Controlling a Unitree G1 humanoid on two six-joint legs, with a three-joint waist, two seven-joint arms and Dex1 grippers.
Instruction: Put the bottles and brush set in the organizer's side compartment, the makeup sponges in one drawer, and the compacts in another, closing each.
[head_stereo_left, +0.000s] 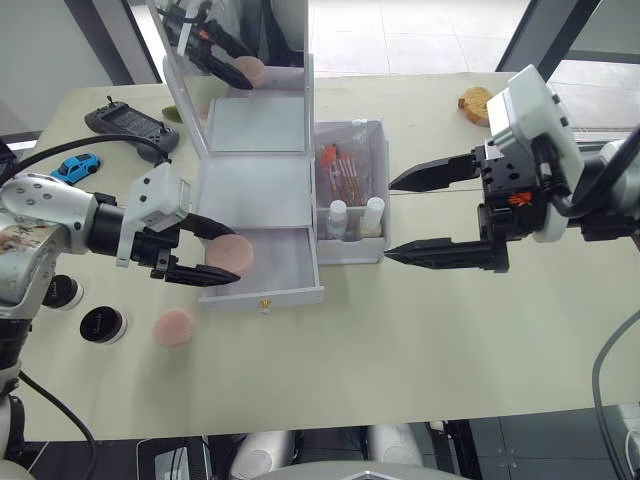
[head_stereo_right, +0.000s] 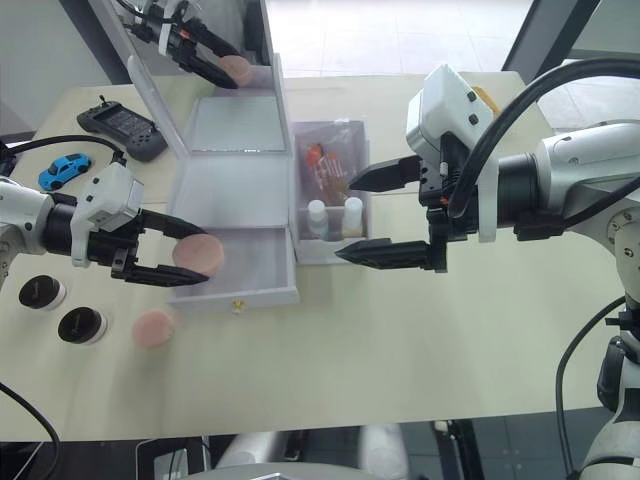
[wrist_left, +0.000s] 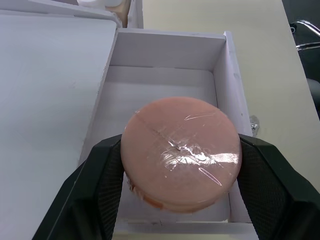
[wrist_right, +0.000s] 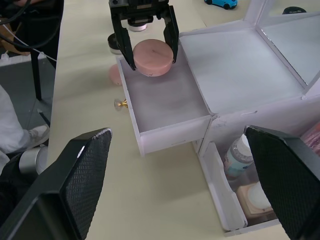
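Observation:
The white organizer (head_stereo_left: 255, 180) stands mid-table with its upper drawer (head_stereo_left: 285, 268) pulled out. My left gripper (head_stereo_left: 222, 255) is shut on one pink makeup sponge (wrist_left: 181, 150), held just above the drawer's left end. The other sponge (head_stereo_left: 174, 327) lies on the table in front of it. Two black-topped compacts (head_stereo_left: 103, 324) (head_stereo_left: 60, 292) sit at the near left. The side compartment (head_stereo_left: 378, 245) holds both bottles (head_stereo_left: 338, 215) (head_stereo_left: 373, 213) and the brush set (head_stereo_left: 340, 165). My right gripper (head_stereo_left: 390, 220) hangs wide open just right of the compartment, holding nothing.
The upright mirror lid (head_stereo_left: 235, 60) rises behind the drawers. A black controller (head_stereo_left: 130, 125) and a blue toy car (head_stereo_left: 76, 166) lie at the far left. A round tan object (head_stereo_left: 477, 102) sits at the far right. A gold knob (head_stereo_left: 265, 304) sticks out from the drawer front.

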